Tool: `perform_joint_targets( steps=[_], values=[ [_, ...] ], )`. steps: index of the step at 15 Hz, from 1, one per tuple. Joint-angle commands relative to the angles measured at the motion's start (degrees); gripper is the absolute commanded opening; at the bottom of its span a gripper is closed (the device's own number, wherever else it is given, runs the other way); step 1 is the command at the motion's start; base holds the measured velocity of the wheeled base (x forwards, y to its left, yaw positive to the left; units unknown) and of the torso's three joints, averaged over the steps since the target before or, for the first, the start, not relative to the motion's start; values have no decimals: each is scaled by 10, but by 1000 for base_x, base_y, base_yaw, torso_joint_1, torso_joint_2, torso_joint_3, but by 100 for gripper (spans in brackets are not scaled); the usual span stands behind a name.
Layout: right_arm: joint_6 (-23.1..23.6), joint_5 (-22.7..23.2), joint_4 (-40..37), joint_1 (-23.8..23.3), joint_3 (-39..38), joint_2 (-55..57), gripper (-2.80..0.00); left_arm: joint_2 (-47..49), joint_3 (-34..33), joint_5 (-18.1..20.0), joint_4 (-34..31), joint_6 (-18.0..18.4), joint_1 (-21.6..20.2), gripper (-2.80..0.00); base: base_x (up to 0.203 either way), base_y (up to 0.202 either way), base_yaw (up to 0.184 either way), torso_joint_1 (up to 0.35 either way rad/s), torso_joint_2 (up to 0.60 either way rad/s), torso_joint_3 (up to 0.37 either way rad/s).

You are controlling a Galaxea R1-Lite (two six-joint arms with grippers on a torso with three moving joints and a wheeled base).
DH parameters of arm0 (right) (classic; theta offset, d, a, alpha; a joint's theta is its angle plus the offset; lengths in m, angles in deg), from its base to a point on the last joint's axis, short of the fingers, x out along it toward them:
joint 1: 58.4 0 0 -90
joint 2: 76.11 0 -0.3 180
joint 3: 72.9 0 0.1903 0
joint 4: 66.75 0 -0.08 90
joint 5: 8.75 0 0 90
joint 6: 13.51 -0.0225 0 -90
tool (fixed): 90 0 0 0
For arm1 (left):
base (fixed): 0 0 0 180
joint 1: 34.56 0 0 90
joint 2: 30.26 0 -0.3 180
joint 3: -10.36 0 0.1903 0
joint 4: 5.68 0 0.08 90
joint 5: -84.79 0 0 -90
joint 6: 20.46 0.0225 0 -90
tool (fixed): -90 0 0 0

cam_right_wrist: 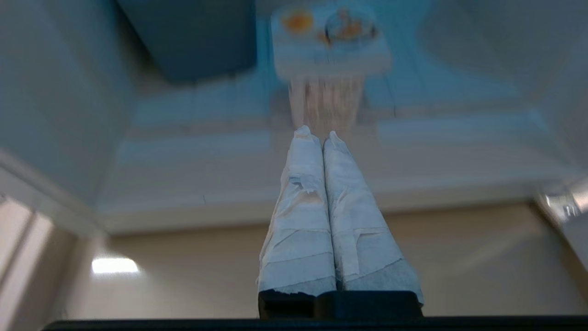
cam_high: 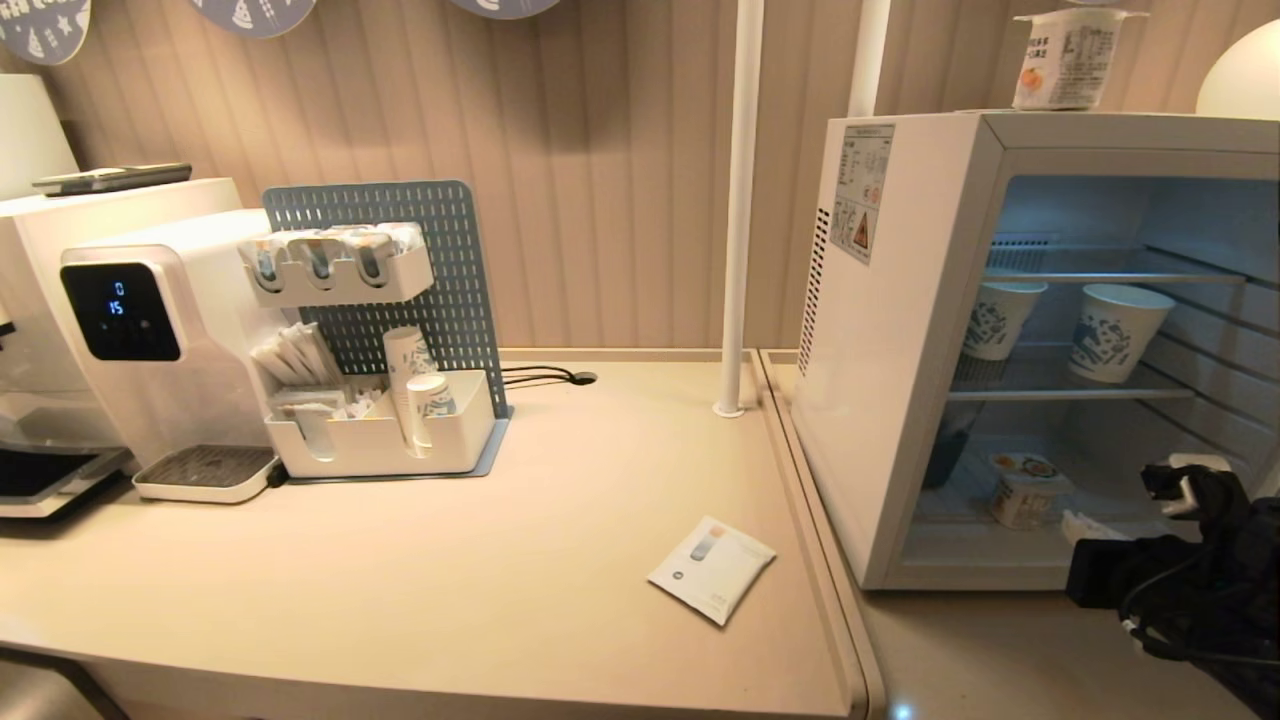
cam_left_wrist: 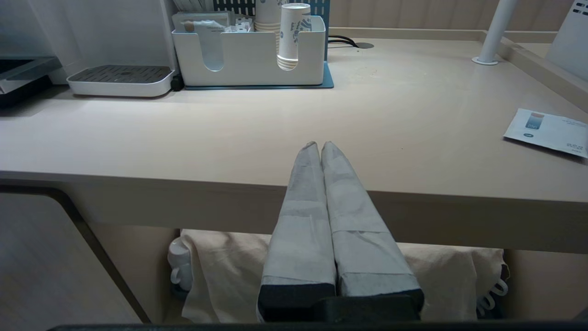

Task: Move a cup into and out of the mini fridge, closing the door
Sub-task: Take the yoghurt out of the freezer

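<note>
Right hand (cam_right_wrist: 320, 134) clenched, empty, before the blurred cup (cam_right_wrist: 330, 55); mini fridge (cam_high: 905, 330) door unseen.

You are at a self-serve drinks corner, like an office pantry or café: a water dispenser (cam_high: 150, 340) and a pegboard caddy (cam_high: 385, 330) of paper cups and sachets on the left of the beige counter (cam_high: 400, 600), a mini fridge (cam_high: 900, 350) on the right.
</note>
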Motion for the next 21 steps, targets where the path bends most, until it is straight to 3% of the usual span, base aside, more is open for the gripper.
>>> perform_joint_targets(
  steps=[1,7,8,11,21],
  values=[
    [-2,14,21,-2,7,8,-280,0,-1,0,0,0,0,-280,0,0,0,0,0,0],
    [-3,38,21,-13,55,88,-280,0,-1,0,0,-1,0,-280,0,0,0,0,0,0],
    [-3,40,21,-17,67,95,0,0,-1,0,0,-1,0,-280,0,0,0,0,0,0],
    [-3,70,21,-44,83,108,0,0,-1,0,0,-1,0,-280,0,0,0,0,0,0],
    [-3,83,21,-54,117,146,0,0,-1,0,0,-1,0,-280,0,0,0,0,0,0]
  ],
)
